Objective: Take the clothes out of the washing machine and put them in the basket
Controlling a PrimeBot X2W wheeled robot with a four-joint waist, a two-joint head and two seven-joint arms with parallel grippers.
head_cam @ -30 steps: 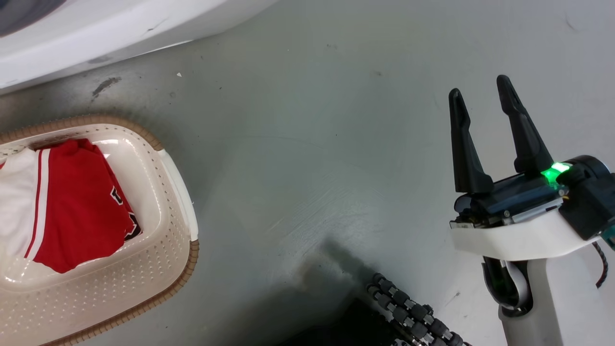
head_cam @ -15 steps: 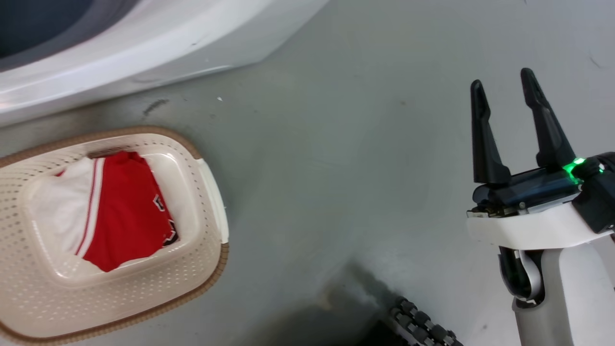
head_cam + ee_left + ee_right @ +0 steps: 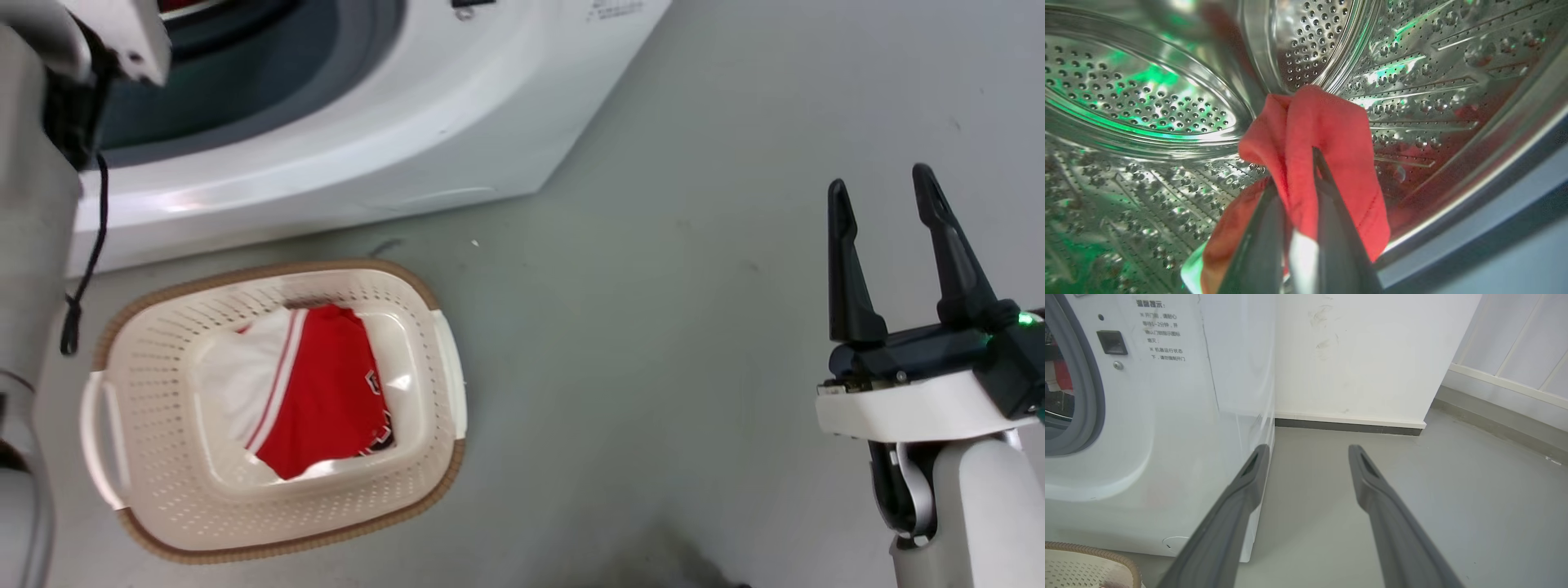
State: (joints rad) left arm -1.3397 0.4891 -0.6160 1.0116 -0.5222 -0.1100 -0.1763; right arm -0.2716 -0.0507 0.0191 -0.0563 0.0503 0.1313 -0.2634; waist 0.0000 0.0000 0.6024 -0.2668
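You are in the taking-out step. Your left gripper (image 3: 1294, 171) is inside the steel drum (image 3: 1147, 94) of the washing machine (image 3: 367, 139). Its fingers (image 3: 1331, 228) are clenched on a red garment (image 3: 1327, 122), and a fold of it rises between them and drapes past the tips and down both sides.

Your right gripper (image 3: 880, 184) hangs released, fingers spread with nothing between them; beyond its tips are the floor (image 3: 653, 327) and the machine's corner. Well to the left of those fingers the basket (image 3: 163, 457) sits on the floor just in front of the machine. One red-and-white garment (image 3: 326, 392) already lies in it.

The next move, as I judge it, is to draw the left arm back out through the grey gasket (image 3: 1090, 396) without catching the cloth on the lip. Lift until the trailing part clears the basket's rim, carry it over, then open the fingers. The hold seems to be on a fold, not the bulk, so pull smoothly.

As for writing, left of the right fingers the machine's front carries a printed notice (image 3: 1163, 335) in Chinese characters under a heading. The print is small; it appears to be a caution about opening the door. The garment in the basket has a small dark logo (image 3: 380, 433) at its edge, too small to read
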